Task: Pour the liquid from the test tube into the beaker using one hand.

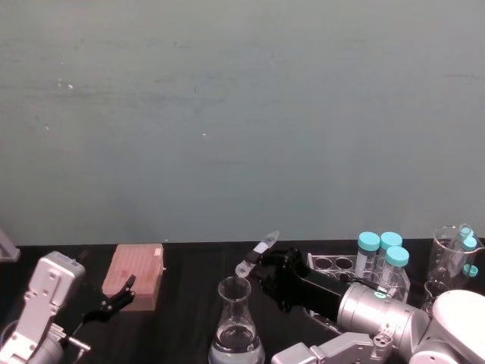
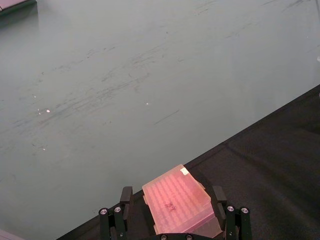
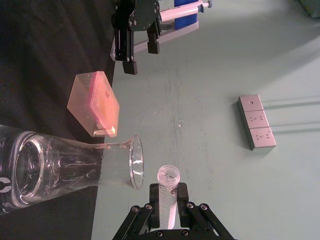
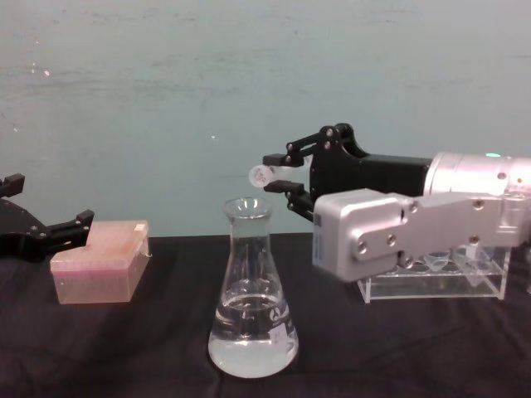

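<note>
The beaker (image 4: 251, 298), a clear conical flask, stands on the black cloth with clear liquid (image 4: 251, 344) pooled in its base. My right gripper (image 4: 278, 174) is shut on the test tube (image 4: 262, 175) and holds it tilted, its flared mouth just above and behind the beaker's rim. From above, the test tube (image 1: 258, 254) slants down toward the beaker (image 1: 236, 326). The right wrist view looks along the test tube (image 3: 167, 192) to the beaker's mouth (image 3: 135, 162); I cannot tell whether liquid is left in the tube. My left gripper (image 1: 114, 299) rests open at the left.
A pink tip box (image 4: 99, 261) lies on the cloth right by the left gripper. A clear rack (image 4: 440, 278) with teal-capped tubes (image 1: 383, 254) stands behind the right arm, and other glassware (image 1: 452, 258) at far right. A grey wall closes the back.
</note>
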Robot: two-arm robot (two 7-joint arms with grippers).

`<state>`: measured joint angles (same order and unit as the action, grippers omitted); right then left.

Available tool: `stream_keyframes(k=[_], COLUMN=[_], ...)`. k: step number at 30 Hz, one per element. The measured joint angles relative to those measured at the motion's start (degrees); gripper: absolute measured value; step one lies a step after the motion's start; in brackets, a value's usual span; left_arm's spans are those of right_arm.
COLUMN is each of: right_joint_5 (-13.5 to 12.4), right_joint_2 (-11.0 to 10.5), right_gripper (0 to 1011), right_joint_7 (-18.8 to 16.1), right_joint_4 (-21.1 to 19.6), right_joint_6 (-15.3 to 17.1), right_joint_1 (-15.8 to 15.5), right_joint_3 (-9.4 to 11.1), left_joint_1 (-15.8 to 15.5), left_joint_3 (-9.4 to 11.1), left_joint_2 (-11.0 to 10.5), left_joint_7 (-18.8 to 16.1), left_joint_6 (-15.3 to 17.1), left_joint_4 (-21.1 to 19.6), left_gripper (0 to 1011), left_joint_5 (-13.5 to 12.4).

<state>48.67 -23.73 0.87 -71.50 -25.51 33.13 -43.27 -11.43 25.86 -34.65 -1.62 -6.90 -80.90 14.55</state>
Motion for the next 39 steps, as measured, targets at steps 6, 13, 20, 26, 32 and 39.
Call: stream_keyframes(k=[6,13,20,26,32,39], right_joint_5=[1.42,2.39,4.12,5.43,5.96,6.82], right_joint_2=[-0.12,-0.24,-0.55,-0.7,-0.76,-0.76], right_gripper=[209,209,209,209,209,209], right_joint_7=[1.15,1.93,3.03,3.92,4.38,5.41], right_joint_4=[0.31,0.5,0.45,0.5,0.51,0.81], right_joint_6=[0.57,0.97,1.8,2.45,2.9,3.38], right_joint_1=[0.49,0.9,1.29,1.67,1.92,2.28], right_joint_3=[-0.99,-1.75,-2.77,-3.59,-4.02,-4.62], left_joint_1=[0.0,0.0,0.0,0.0,0.0,0.0], left_joint_3=[0.0,0.0,0.0,0.0,0.0,0.0], left_joint_2=[0.0,0.0,0.0,0.0,0.0,0.0], left_joint_7=[0.0,0.0,0.0,0.0,0.0,0.0], left_joint_6=[0.0,0.0,0.0,0.0,0.0,0.0], left_joint_4=[0.0,0.0,0.0,0.0,0.0,0.0], left_gripper=[1000,1000,1000,1000,1000,1000], left_joint_5=[0.0,0.0,0.0,0.0,0.0,0.0])
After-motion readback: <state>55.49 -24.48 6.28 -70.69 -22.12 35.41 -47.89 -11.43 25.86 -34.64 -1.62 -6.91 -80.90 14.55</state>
